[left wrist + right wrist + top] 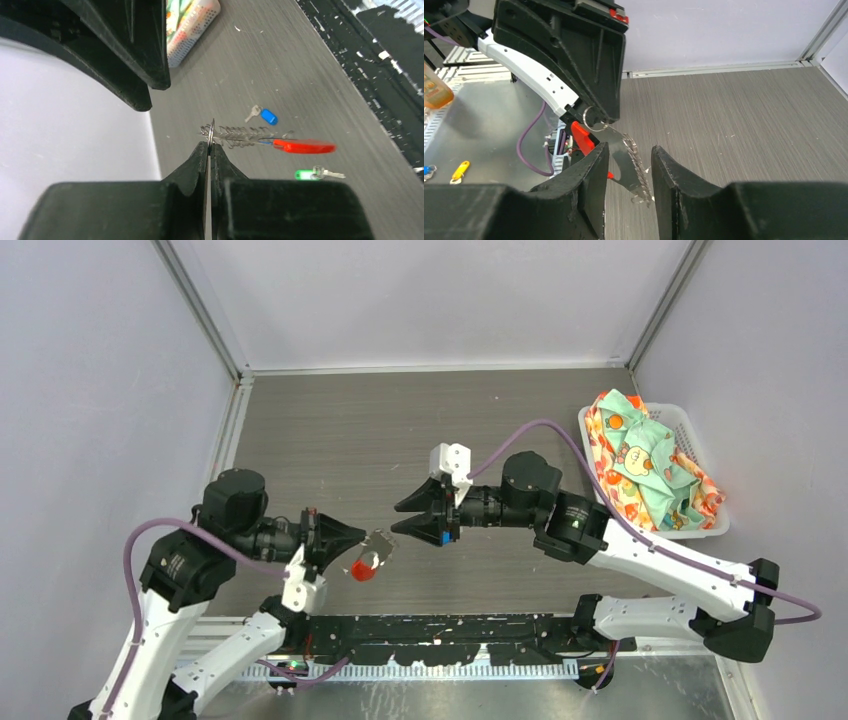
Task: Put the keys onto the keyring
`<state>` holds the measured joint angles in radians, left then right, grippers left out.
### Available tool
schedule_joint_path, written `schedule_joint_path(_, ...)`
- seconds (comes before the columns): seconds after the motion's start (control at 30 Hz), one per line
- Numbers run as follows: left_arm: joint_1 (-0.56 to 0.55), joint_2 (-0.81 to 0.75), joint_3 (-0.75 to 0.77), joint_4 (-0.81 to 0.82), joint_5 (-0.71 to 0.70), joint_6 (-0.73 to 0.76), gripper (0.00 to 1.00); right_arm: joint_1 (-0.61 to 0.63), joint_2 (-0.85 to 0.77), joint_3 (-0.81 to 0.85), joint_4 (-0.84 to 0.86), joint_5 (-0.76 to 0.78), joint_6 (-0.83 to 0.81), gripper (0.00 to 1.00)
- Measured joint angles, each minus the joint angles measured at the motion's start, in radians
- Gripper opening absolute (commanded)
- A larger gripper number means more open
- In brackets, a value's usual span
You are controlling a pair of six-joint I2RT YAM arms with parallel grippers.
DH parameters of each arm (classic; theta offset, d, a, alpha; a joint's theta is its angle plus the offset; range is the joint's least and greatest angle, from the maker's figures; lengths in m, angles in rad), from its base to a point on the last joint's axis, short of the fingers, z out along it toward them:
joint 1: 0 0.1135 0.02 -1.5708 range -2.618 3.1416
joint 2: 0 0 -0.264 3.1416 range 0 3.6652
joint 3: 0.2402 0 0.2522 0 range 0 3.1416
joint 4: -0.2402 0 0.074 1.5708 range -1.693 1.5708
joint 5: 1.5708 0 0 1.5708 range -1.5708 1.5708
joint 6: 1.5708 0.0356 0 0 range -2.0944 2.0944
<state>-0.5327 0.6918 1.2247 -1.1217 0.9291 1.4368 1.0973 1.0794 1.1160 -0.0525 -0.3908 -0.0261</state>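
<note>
The left gripper (210,150), fingers pressed together, pinches the end ring of the keyring (302,146), which hangs clear of the table (300,75). The right gripper (629,167), fingers spread, hangs close to the keyring's chain, apparently without touching it. Under the keyring, the blue key (268,116) and the green key (304,174) lie on the table, one on either side of it.

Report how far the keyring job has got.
Done: the shut left gripper pinches the keyring by its ring. In hand: the right gripper, open, hangs close to its chain. Left: the blue key and green key lie loose on the table, neither threaded.
</note>
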Motion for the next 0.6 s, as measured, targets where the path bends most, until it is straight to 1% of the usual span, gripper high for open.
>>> schedule_joint_path(0.2, 0.0, 0.112, 0.079, -0.034, -0.06, -0.212, 0.0, 0.036, 0.051, 0.076, -0.089, 0.028, -0.07, 0.43)
schedule_joint_path(0.23, 0.0, 0.13, 0.086, -0.039, -0.074, -0.266, 0.0, 0.043, 0.058, 0.088, -0.105, 0.033, -0.083, 0.43)
schedule_joint_path(0.5, 0.0, 0.165, 0.101, -0.05, -0.109, -0.467, 0.0, 0.067, 0.128, 0.18, -0.186, 0.042, -0.177, 0.4)
schedule_joint_path(0.6, 0.0, 0.166, 0.117, -0.05, -0.115, -0.521, 0.0, 0.07, 0.163, 0.214, -0.223, 0.042, -0.201, 0.39)
